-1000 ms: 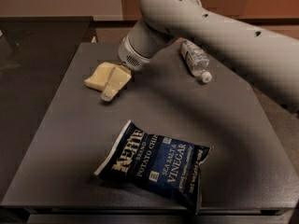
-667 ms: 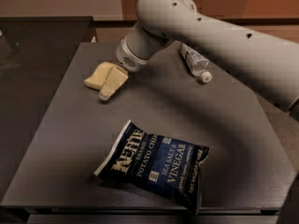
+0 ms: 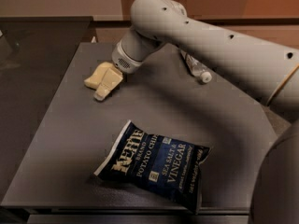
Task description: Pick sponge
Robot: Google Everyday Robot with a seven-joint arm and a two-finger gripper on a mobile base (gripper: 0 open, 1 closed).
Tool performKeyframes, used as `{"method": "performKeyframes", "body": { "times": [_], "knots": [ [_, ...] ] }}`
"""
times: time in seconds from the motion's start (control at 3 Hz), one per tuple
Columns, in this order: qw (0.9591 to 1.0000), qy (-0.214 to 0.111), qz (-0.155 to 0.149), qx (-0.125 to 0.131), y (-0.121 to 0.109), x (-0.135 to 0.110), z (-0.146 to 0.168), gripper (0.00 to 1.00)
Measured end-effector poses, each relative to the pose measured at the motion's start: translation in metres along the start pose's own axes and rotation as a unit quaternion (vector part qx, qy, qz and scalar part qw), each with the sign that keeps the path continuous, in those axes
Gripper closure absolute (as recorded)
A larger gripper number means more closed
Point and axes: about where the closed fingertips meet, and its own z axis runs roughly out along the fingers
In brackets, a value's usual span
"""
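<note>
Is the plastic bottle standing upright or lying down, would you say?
Lying down: the bottle rests lengthwise on the table. The gripper is beside the sponge.

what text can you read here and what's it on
"KETTLE": on the chip bag
"POTATO CHIPS": chip bag
"SEA SALT & VINEGAR": chip bag
small print on the chip bag: too small to read
label on the bottle: blurred, unreadable
the sponge and the tool right next to it: no text

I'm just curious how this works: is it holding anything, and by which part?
It is holding nothing yet. The gripper sits right against the sponge at the far left of the table, but it is still open.
</note>
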Motion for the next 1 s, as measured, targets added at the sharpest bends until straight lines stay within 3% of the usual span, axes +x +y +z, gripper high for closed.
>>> {"method": "performKeyframes", "body": {
  "times": [0.67,1.0],
  "knots": [
    [0.9998,-0.002,0.013,-0.012,-0.002,-0.005,0.006,0.41],
    [0.9996,-0.018,0.014,-0.014,-0.003,-0.011,-0.006,0.65]
  ]
}}
